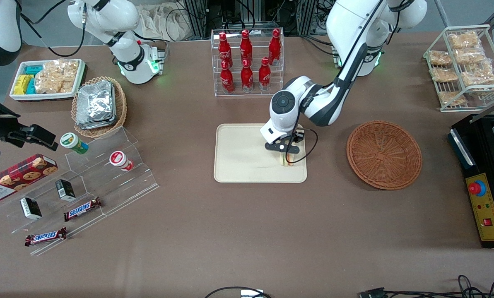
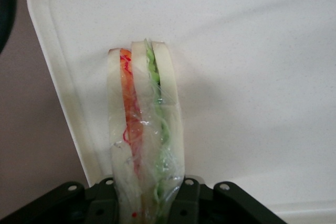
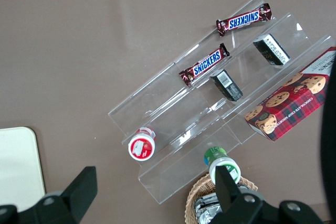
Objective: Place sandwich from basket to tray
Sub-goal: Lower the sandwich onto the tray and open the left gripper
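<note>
The cream tray point(image 1: 238, 161) lies mid-table; it also shows in the left wrist view point(image 2: 252, 66). The sandwich point(image 1: 288, 160), a plastic-wrapped white bread wedge with orange and green filling, stands on edge on the tray near its rim toward the working arm's end. In the left wrist view the sandwich point(image 2: 144, 129) runs between the black fingers point(image 2: 185, 203), which press on both its sides. My left gripper point(image 1: 287, 154) is shut on it, right above the tray. The reddish-brown basket point(image 1: 384, 154) sits empty beside the tray, toward the working arm's end.
A clear rack of red bottles point(image 1: 247, 58) stands farther from the front camera than the tray. A tan basket with foil packets point(image 1: 99, 106), a white snack tray point(image 1: 48, 78) and an acrylic stand with snacks point(image 1: 85, 182) lie toward the parked arm's end. A wire rack point(image 1: 464, 66) and a black appliance point(image 1: 485, 178) stand past the basket.
</note>
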Motion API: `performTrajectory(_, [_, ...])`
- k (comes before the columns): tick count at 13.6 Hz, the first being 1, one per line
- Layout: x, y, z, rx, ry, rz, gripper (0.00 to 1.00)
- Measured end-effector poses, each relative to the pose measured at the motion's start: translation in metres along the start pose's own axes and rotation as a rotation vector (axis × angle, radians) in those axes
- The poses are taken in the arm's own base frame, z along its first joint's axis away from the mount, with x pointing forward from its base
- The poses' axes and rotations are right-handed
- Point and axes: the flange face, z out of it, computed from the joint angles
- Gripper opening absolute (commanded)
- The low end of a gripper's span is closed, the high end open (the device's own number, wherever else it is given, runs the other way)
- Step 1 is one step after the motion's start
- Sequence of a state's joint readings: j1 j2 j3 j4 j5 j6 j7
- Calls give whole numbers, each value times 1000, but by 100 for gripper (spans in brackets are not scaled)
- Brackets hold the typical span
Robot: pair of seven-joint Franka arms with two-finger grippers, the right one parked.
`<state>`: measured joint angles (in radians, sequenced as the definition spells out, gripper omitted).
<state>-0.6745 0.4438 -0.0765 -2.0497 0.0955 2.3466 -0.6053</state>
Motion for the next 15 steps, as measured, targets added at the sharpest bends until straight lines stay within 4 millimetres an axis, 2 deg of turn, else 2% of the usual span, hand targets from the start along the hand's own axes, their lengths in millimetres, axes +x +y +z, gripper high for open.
performTrajectory(1, [0,0,2,0,-1,0,100])
performTrajectory(5, [1,1,6,-2,-1,1,100])
performTrajectory(8, [6,0,-3,-8,14,-6,100])
performTrajectory(10, [13,-9,-24,-3,19,-26,100])
performTrajectory(11, [18,-17,-41,3,17,-45,100])
performTrajectory(13, [34,-45,-82,2,28,-100,100])
performTrajectory(15, [50,-83,-122,-17,59,-168,100])
